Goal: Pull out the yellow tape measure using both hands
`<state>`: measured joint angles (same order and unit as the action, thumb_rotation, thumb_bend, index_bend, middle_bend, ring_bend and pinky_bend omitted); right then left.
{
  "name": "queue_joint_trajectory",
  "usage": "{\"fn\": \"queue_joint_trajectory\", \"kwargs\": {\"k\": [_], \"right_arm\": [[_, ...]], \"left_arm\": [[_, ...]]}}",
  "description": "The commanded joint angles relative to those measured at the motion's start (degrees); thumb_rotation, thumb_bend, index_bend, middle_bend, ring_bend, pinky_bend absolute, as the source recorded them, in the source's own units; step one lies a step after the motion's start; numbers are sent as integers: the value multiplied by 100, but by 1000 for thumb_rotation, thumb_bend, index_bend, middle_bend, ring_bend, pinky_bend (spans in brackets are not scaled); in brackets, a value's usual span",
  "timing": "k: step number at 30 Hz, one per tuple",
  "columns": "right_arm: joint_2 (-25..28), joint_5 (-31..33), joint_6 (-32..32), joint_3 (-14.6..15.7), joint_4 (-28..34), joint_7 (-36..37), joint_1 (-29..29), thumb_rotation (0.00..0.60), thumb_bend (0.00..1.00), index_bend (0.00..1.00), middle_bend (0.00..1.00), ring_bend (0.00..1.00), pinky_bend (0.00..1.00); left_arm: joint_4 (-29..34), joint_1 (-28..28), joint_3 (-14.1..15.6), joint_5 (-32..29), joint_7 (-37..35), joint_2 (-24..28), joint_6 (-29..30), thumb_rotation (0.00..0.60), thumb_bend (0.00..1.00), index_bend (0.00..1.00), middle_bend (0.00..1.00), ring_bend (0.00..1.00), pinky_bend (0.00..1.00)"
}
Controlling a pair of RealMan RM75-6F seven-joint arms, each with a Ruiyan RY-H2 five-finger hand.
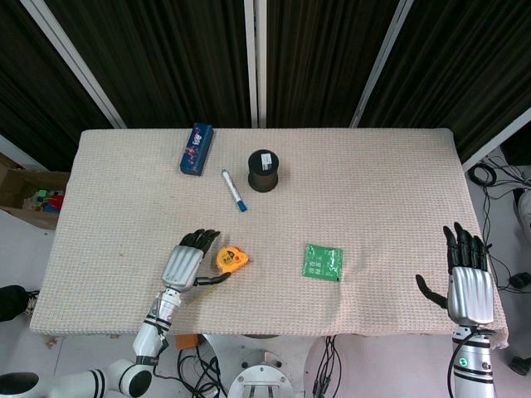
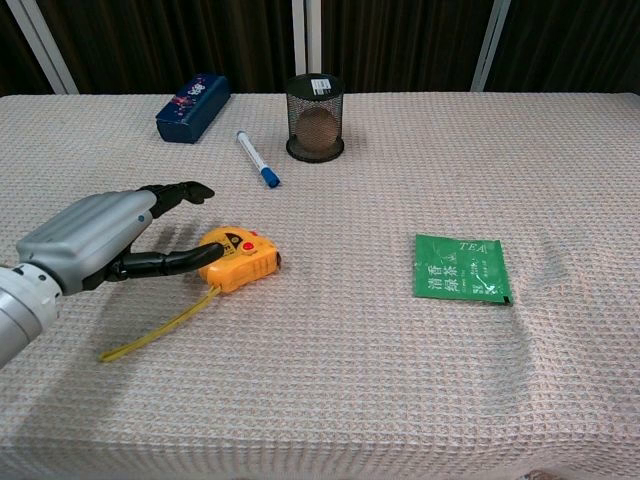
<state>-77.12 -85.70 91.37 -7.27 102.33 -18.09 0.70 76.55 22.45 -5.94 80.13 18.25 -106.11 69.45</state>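
Tape measure: yellow case, red button, yellow strap trailing.

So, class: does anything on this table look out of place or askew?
Nothing is spilled or damaged. The yellow tape measure lies by the left robot hand, its thumb touching the case, with a yellow strap trailing loose. The pen lies outside the mesh cup.
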Motion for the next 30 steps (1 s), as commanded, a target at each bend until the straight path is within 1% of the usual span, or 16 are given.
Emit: {"fn": "queue_joint_trajectory", "kwargs": {"k": [1, 7, 12, 16, 20, 23, 26, 30], "right_arm": [[16, -4, 11, 2, 10, 3, 2, 600, 176, 0, 0, 0, 0], [20, -3, 23, 33, -3, 25, -3, 600, 176, 0, 0, 0, 0], [-8, -45, 102, 36, -86, 124, -20, 600, 176, 0, 0, 0, 0], [-50, -103, 141, 56, -168, 206, -22, 600, 176, 0, 0, 0, 0], [-55, -113, 145, 65, -181, 197, -17, 600, 176, 0, 0, 0, 0], [-44, -107, 142, 66, -167, 181, -15, 600, 176, 0, 0, 0, 0], [-42, -100, 146, 77, -157, 168, -21, 600, 176, 0, 0, 0, 0], [-42, -67, 145, 78, -167, 169, -28, 600, 176, 0, 0, 0, 0]], "left_arm": [[-9, 0, 17, -17, -4, 2, 0, 26, 19, 120, 127, 102, 192], [-13, 31, 43, -44, 41, -10, -17, 28, 19, 120, 128, 102, 192], [-24, 92, 74, -22, 114, -41, -56, 45, 21, 113, 167, 102, 192], [0, 151, 51, -103, 257, -75, -142, 97, 21, 112, 185, 103, 192], [-7, 221, -18, -212, 478, -165, -185, 187, 21, 121, 201, 108, 193], [-80, 261, -100, -322, 690, -270, -173, 229, 21, 143, 224, 126, 199], [-174, 280, -180, -379, 808, -399, -70, 244, 20, 191, 260, 165, 234], [-208, 289, -198, -405, 759, -427, -40, 244, 19, 217, 284, 188, 263]]}}
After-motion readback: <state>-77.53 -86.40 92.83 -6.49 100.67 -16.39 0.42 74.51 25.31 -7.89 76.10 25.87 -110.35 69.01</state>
